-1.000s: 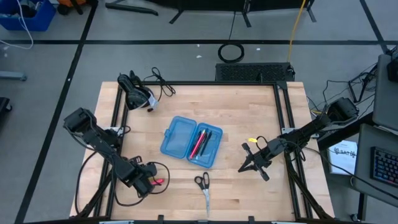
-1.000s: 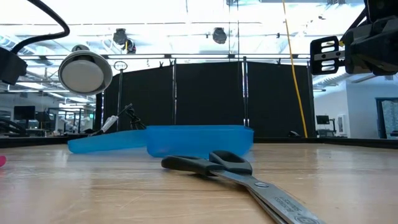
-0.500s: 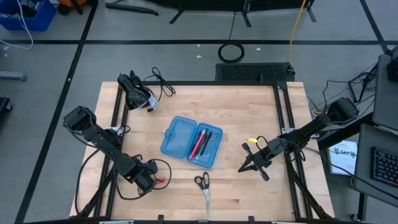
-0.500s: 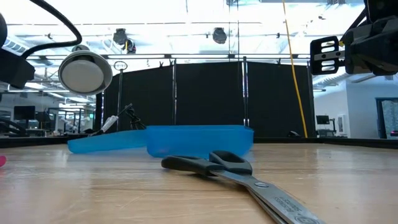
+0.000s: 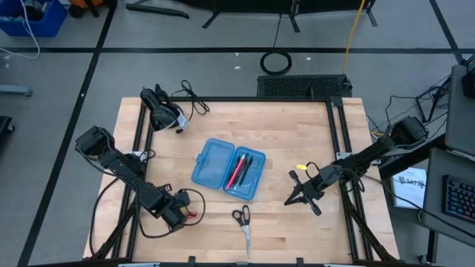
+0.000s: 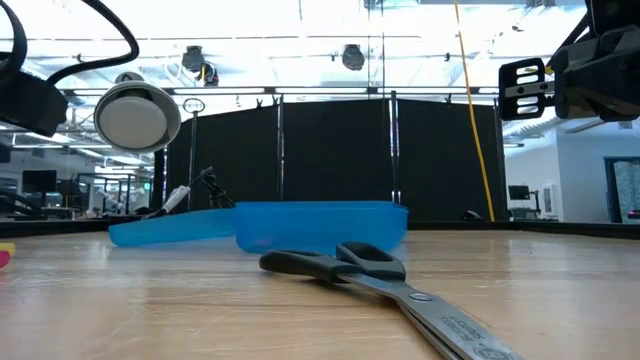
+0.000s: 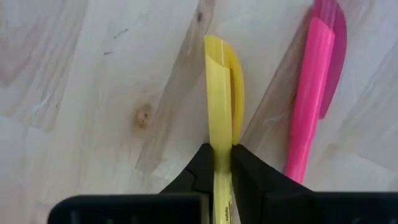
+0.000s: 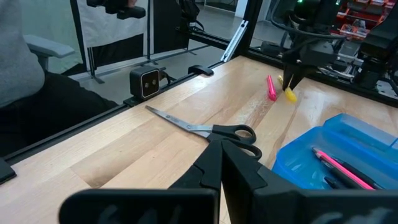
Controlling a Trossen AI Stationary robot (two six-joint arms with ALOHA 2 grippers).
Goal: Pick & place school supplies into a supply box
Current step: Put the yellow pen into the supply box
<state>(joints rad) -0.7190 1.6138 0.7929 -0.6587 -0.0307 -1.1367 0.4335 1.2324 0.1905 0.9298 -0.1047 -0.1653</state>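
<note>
Left gripper (image 7: pixel 221 163) clamped on yellow pen (image 7: pixel 219 99) near tabletop's front-left corner, pink pen (image 7: pixel 309 106) just beside; box (image 5: pixel 228 168) mid-table. Risk: thin grip, pen could swivel or slip in transit

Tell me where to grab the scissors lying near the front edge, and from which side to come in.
Grip the scissors from straight above, probably at the neck where the black handles meet the silver blades. They lie flat and closed on the table, blades pointing away from the supply box, so only a top-down approach gets fingers around them. The right gripper hovers nearest.
</note>
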